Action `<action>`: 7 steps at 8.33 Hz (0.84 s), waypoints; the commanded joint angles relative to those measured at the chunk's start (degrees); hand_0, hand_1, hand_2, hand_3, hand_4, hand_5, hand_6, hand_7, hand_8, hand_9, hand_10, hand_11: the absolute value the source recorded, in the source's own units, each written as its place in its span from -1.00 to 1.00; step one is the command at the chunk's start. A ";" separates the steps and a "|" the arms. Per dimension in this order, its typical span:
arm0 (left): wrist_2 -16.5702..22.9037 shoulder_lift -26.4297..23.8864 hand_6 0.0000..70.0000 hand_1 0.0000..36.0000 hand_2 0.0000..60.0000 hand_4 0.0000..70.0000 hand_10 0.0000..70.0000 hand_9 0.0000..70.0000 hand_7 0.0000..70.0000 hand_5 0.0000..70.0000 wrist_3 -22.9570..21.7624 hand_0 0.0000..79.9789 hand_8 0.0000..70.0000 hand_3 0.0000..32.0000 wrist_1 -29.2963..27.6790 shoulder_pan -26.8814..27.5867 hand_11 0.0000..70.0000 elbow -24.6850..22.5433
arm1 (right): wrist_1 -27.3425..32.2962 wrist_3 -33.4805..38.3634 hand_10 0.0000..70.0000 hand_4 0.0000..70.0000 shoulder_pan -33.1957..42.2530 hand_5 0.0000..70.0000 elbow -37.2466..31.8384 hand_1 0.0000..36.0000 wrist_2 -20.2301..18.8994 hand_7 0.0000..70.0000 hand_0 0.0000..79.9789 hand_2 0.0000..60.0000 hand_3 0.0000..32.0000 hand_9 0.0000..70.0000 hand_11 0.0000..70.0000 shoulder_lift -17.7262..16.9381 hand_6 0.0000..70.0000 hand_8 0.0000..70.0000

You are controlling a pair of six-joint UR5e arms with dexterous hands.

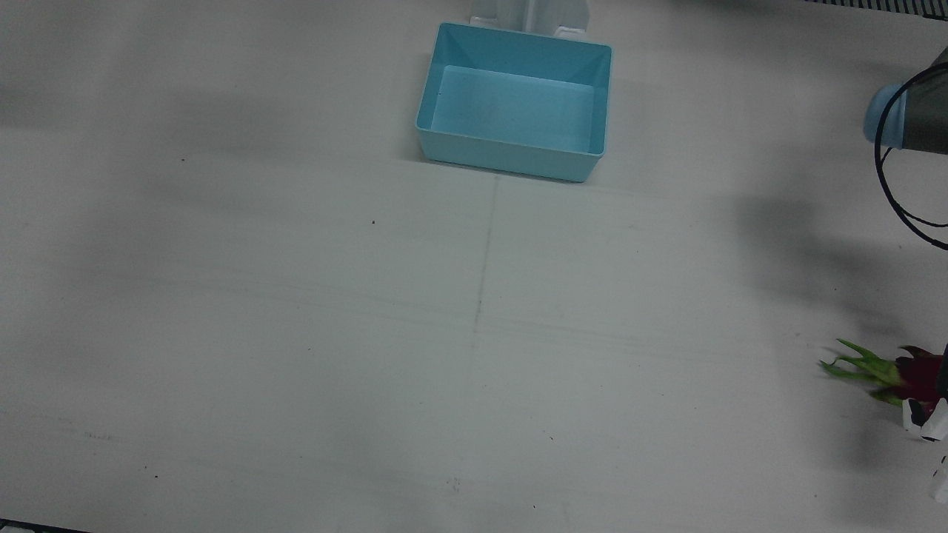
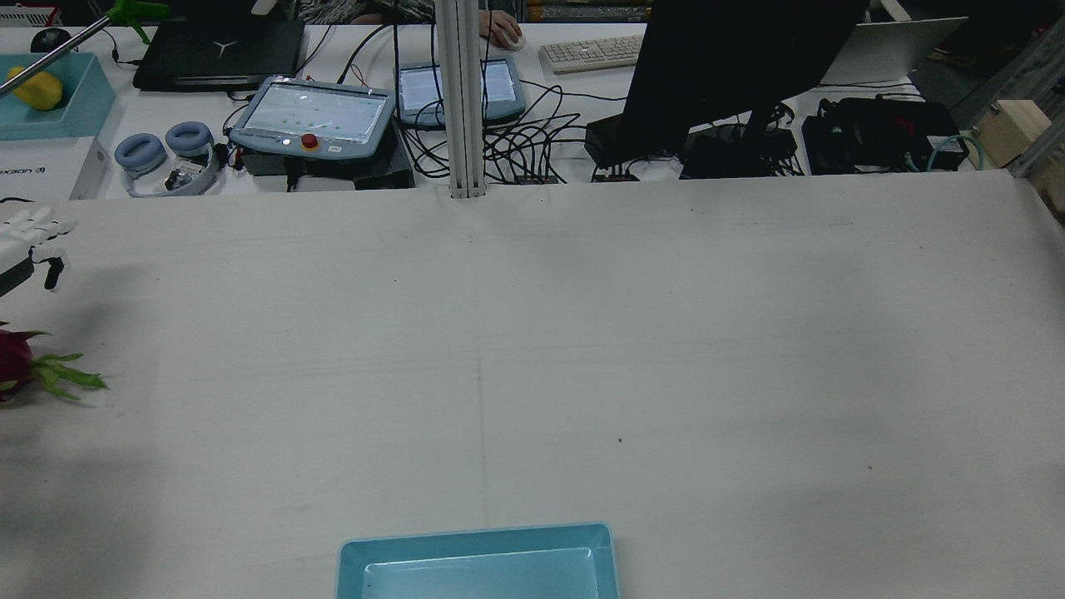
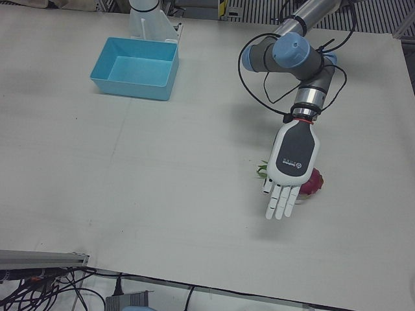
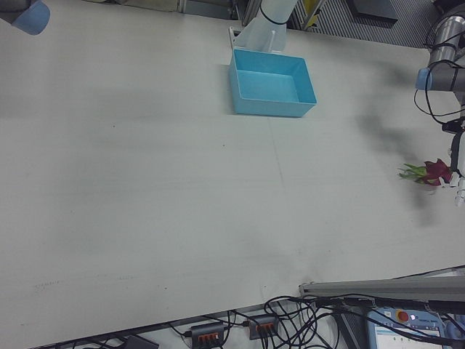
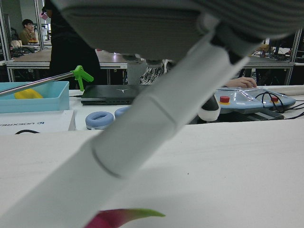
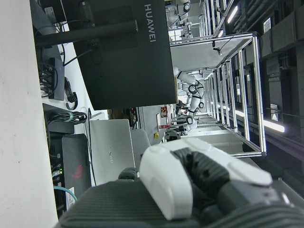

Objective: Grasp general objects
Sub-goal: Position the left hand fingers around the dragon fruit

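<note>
While your left hand [image 3: 290, 170] hangs palm-down over the table [image 3: 162, 181], its fingers [image 3: 281, 201] are stretched out straight and close together, and you are holding nothing with it. The dragon fruit [image 3: 312, 183] lies on the table right under that hand: in the left-front view the white back of the hand covers most of it, so you see only the dark red body poking out on one side and a bit of green leaf tip on the other. From the rear view, the fruit [image 2: 17, 366] sits at the far left edge of the table with its green leaves pointing toward the middle, and your fingertips [image 2: 33, 225] reach out past it toward the operators' desk. Whether the palm touches the fruit, you cannot tell from these views. The front view shows the fruit [image 1: 915, 374] at the right edge, leaves toward the centre.

The blue bin [image 1: 514, 102] stands well apart from the fruit, near the robot's pedestal at the table's middle.

Your right hand [image 6: 199, 175] shows only in its own camera, too close to tell whether it is spread or closed.
</note>
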 commanded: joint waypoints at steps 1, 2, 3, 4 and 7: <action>-0.08 4.90 -1.00 1.00 1.00 -1.00 -1.00 -0.94 -0.48 1.00 4.49 1.00 -1.00 -0.95 -6.77 0.35 -1.00 0.84 | 0.00 0.00 -1.00 -1.00 0.00 -1.00 0.00 -1.00 0.00 -1.00 -1.00 -1.00 -1.00 -1.00 -1.00 0.00 -1.00 -1.00; -0.08 4.92 -1.00 1.00 1.00 -1.00 -1.00 -0.94 -0.49 1.00 4.79 1.00 -1.00 -0.88 -8.71 0.36 -1.00 2.15 | 0.00 0.00 -1.00 -1.00 0.00 -1.00 0.00 -1.00 0.00 -1.00 -1.00 -1.00 -1.00 -1.00 -1.00 0.00 -1.00 -1.00; -0.08 4.83 -1.00 1.00 1.00 -1.00 -1.00 -0.94 -0.47 1.00 4.79 1.00 -1.00 -0.86 -10.73 0.62 -1.00 4.43 | 0.00 0.00 -1.00 -1.00 -0.09 -1.00 0.00 -1.00 0.00 -1.00 -1.00 -1.00 -1.00 -1.00 -1.00 0.00 -1.00 -1.00; -0.08 4.83 -1.00 1.00 1.00 -1.00 -1.00 -0.94 -0.49 1.00 4.79 1.00 -1.00 -0.78 -12.49 0.62 -1.00 6.19 | 0.00 0.00 -1.00 -1.00 0.00 -1.00 0.00 -1.00 0.00 -1.00 -1.00 -1.00 -1.00 -1.00 -1.00 0.00 -1.00 -1.00; -0.08 4.48 -1.00 1.00 1.00 -1.00 -1.00 -0.95 -0.55 1.00 4.79 1.00 -1.00 -0.55 -14.62 0.71 -1.00 9.37 | 0.00 0.00 -1.00 -1.00 -0.09 -1.00 0.00 -1.00 0.00 -1.00 -1.00 -1.00 -1.00 -1.00 -1.00 0.00 -1.00 -1.00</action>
